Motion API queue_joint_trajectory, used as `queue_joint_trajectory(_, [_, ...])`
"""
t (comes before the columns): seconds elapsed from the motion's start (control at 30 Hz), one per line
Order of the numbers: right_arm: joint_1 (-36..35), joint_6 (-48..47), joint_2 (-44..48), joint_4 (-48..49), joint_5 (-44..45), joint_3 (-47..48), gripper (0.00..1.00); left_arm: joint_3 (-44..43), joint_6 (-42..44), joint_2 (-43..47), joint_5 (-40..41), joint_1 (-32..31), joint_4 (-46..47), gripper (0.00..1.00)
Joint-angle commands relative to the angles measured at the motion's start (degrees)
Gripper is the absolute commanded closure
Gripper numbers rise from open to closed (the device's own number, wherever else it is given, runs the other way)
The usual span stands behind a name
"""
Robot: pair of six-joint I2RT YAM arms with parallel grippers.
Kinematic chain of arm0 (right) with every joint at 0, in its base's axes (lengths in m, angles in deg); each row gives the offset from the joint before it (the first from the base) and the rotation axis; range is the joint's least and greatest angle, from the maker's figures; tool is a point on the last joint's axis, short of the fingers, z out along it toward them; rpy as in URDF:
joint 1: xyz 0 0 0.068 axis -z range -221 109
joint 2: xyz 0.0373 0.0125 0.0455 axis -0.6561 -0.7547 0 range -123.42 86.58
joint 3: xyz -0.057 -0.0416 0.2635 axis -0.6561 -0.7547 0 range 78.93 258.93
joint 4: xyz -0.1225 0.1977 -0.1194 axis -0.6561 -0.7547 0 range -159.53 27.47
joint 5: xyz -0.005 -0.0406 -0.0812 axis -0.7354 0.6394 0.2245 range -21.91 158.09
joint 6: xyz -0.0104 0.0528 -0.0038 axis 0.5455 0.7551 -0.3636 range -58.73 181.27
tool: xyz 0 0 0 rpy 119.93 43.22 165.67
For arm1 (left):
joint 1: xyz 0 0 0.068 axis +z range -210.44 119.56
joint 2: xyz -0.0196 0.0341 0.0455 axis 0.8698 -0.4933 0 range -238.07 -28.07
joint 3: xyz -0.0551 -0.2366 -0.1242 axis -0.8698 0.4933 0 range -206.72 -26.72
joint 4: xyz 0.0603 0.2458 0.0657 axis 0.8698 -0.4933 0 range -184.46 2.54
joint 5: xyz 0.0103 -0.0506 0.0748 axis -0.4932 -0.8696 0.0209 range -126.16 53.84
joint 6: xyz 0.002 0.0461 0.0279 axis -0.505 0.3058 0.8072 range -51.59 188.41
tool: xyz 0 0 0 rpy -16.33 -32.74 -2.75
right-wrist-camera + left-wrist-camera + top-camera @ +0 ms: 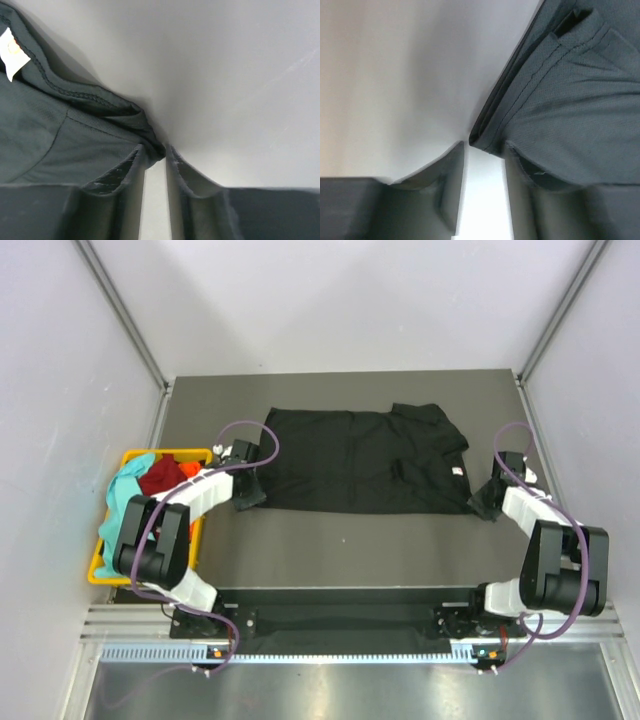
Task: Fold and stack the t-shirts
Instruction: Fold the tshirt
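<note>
**A:** Where is the black t-shirt (350, 455)?

**B:** It's spread out on the desk (350, 550), lying crosswise between the two arms. Its small white label (458, 472) shows near the right-hand end. The cloth there is rumpled and partly folded over itself.

**A:** And the left claw (250, 495)?

**B:** It's down at the shirt's near left corner. In the wrist view its fingers (451, 185) stand apart with a plain, middling gap between them. The corner of the stitched hem sits right at the tips. Some cloth lies against the finger on the right of that view, but nothing looks clamped.

**A:** What about the right claw (482, 502)?

**B:** That one is at the near right corner of the same shirt. Its fingers (125, 172) are close together, with only a thin slit between them. The corner of the cloth is bunched at the mouth of that slit and touches the tips. I can't tell whether it is actually pinched.

**A:** Any other shirts?

**B:** Yes, in the yellow basket (100, 565) at the left side of the desk, just beside the left arm. A teal shirt (122, 495) is draped over the basket's far left rim. A red shirt (160, 477) is heaped next to it. A scrap of an orange shirt (190, 469) shows at the far right corner. All three lie apart from the black one.
</note>
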Motion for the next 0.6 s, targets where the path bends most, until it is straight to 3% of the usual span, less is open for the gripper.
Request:
queue_joint_trajectory(0.0, [0.5, -0.18, 0.1, 3.5, 1.29, -0.44, 0.83, -0.48, -0.52, -0.6, 0.93, 0.35, 3.3, 0.65])
queue_joint_trajectory(0.07, [0.59, -0.36, 0.27, 3.41, 1.47, -0.36, 0.88, -0.39, -0.43, -0.25, 0.67, 0.35, 2.95, 0.79])
queue_joint_trajectory(0.1, [0.5, -0.71, 0.27, 3.24, 1.38, -0.18, 0.93, -0.39, -0.25, 0.1, 0.67, 0.35, 2.69, 0.96])
queue_joint_trajectory(0.13, [0.59, -0.97, 0.36, 2.98, 1.29, -0.01, 0.96, -0.3, -0.25, 0.89, 0.84, 0.35, 2.34, 1.0])
queue_joint_trajectory(0.2, [0.5, -1.67, 1.15, 2.1, 1.64, 0.17, 1.0, 0.14, -0.25, 1.77, 1.28, 0.35, 1.63, 1.0])
queue_joint_trajectory(0.57, [2.26, -2.56, 7.21, 0.43, 2.79, -2.55, 1.0, 5.93, -2.62, 9.68, -1.53, 0.26, -1.97, 1.0])
